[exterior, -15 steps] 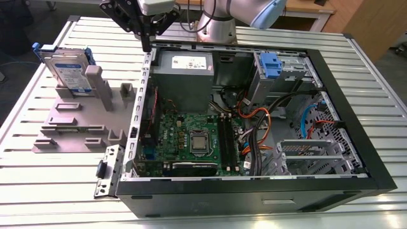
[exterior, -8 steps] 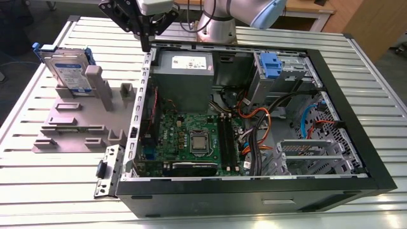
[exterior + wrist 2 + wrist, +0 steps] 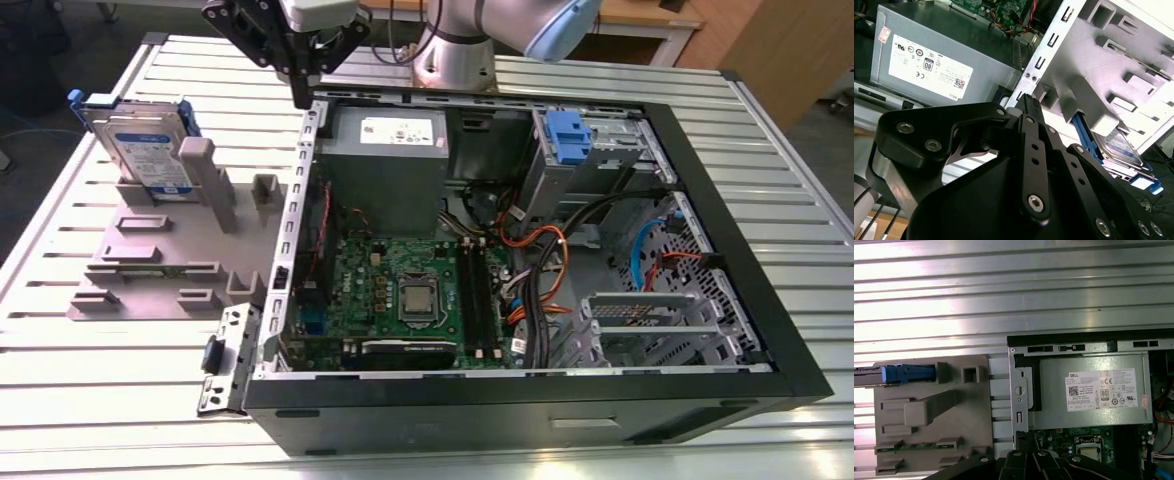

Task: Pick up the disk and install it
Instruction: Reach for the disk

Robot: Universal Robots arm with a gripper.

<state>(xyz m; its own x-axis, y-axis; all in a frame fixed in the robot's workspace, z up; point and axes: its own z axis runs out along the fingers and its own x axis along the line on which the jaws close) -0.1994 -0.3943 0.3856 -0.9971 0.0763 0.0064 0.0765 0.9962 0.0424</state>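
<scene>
Black end effector [image 3: 304, 97], pinched closed and empty, hangs over the open computer case [image 3: 534, 412] rim; the silver, blue-framed disk [image 3: 144, 152] stands on edge towards the exterior view's left.

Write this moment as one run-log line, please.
gripper: shut, empty, near case edge | disk: upright in grey holder, apart from gripper | install: not done

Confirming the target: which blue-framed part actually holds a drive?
The disk standing on edge in the grey fixture, outside the case; the blue clip inside the case is bare.
</scene>
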